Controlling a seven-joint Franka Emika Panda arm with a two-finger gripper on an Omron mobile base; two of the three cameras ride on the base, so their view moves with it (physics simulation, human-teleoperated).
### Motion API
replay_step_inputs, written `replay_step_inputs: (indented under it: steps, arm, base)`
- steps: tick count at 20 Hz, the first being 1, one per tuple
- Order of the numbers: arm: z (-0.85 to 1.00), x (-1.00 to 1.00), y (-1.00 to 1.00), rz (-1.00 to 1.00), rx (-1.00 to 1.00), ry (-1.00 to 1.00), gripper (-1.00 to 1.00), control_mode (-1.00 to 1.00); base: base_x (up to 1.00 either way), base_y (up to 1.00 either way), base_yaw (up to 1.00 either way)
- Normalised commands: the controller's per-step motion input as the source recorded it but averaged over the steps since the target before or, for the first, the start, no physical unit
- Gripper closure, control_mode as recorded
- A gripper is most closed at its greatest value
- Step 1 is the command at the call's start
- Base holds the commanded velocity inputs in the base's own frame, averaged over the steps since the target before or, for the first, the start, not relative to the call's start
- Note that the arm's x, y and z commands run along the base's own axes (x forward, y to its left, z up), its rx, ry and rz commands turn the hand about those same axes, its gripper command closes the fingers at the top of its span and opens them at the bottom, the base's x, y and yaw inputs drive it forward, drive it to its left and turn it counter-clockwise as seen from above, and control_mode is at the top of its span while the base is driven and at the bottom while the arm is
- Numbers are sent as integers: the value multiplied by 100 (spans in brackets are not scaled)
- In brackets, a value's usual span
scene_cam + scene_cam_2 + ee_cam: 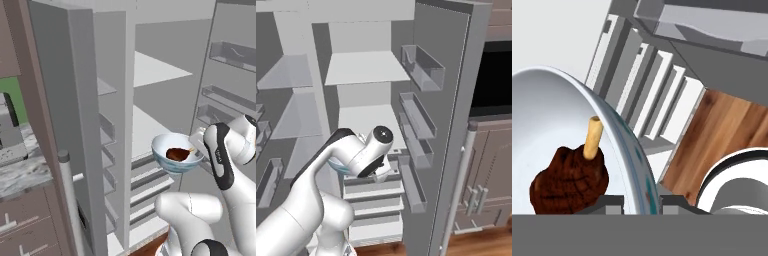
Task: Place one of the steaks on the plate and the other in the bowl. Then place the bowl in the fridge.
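Note:
The bowl (172, 146), white inside and pale blue-grey outside, hangs in the air in front of the open fridge (150, 70), level with its lower shelves. A dark reddish-brown chicken drumstick (177, 154) with a short pale bone lies inside it. My gripper (198, 144) is shut on the bowl's right rim. In the hand view the bowl's rim (629, 142) runs between my gripper's (643, 202) two tips, with the drumstick (569, 181) in the bowl to the left. In the right base view my arm hides most of the bowl (337, 168). The plate is out of view.
Both fridge doors stand wide open: the left door (55, 100) and the right door (456, 100) with its bins (423, 65). White shelves (363, 67) and drawers (150, 185) fill the inside. A marble counter (20, 172) lies left, brown cabinets (486, 165) right.

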Motion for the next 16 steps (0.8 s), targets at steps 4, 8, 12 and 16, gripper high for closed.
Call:
replay_step_inputs:
  steps: [4,8,12,16]
  arm:
    - [0,0,0,0,0,0,100,100]
    - [0,0,0,0,0,0,100,100]
    - [0,0,0,0,0,0,100,100]
    - [0,0,0,0,0,0,100,100]
  base:
    - [35,-2,0]
    - [48,-4,0]
    - [55,-6,0]
    - [48,-22,0]
